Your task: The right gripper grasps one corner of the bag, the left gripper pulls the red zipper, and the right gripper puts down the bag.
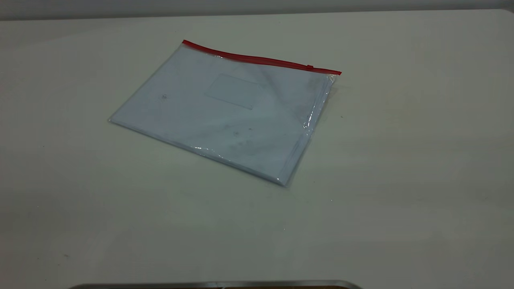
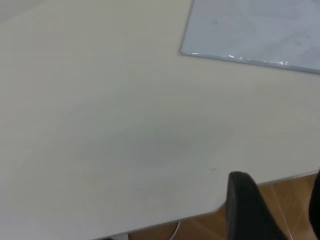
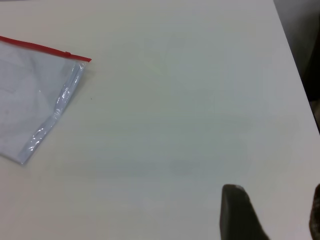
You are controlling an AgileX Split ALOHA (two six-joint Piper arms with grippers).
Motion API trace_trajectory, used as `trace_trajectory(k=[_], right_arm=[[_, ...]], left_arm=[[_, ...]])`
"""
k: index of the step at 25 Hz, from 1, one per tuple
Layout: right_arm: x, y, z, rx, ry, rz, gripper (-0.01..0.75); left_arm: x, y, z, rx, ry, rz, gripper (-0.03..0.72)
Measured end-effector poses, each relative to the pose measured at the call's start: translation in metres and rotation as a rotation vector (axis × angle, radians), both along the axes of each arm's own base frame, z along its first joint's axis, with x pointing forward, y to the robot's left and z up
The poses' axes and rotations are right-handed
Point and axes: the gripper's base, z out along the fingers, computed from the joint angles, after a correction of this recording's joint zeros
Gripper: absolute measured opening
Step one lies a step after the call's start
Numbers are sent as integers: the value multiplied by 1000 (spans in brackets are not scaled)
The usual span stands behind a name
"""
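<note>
The bag lies flat on the white table, clear plastic with white paper inside and a faint label window. The red zipper runs along its far long edge, with the small slider tab near the right corner. Neither arm shows in the exterior view. In the left wrist view the left gripper is open and empty at the table's edge, far from the bag's corner. In the right wrist view the right gripper is open and empty over bare table, away from the bag's zipper corner.
The white table surrounds the bag on all sides. A dark metal rim shows at the near edge. Brown floor shows beyond the table edge in the left wrist view. The table's side edge shows in the right wrist view.
</note>
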Motion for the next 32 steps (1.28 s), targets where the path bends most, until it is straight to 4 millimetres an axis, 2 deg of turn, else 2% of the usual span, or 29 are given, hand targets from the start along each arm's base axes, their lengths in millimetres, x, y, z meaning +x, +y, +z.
trace_trajectory(k=[18, 23, 25, 27, 29, 32], right_arm=[[1, 1, 1, 7, -15, 4, 383], [5, 13, 3, 93, 7, 110, 387], [19, 21, 7, 129, 46, 183, 408], [39, 25, 11, 126, 68, 240, 438], [66, 27, 14, 120, 87, 265, 467], [113, 30, 6, 119, 154, 295, 486]], left_arm=[[0, -3, 0, -33, 0, -21, 369], [1, -6, 8, -97, -3, -10, 369], [10, -6, 17, -129, 9, 19, 369], [30, -7, 27, -139, 32, 35, 369], [57, -7, 38, -135, 32, 42, 372], [105, -8, 48, -106, 67, 33, 401]])
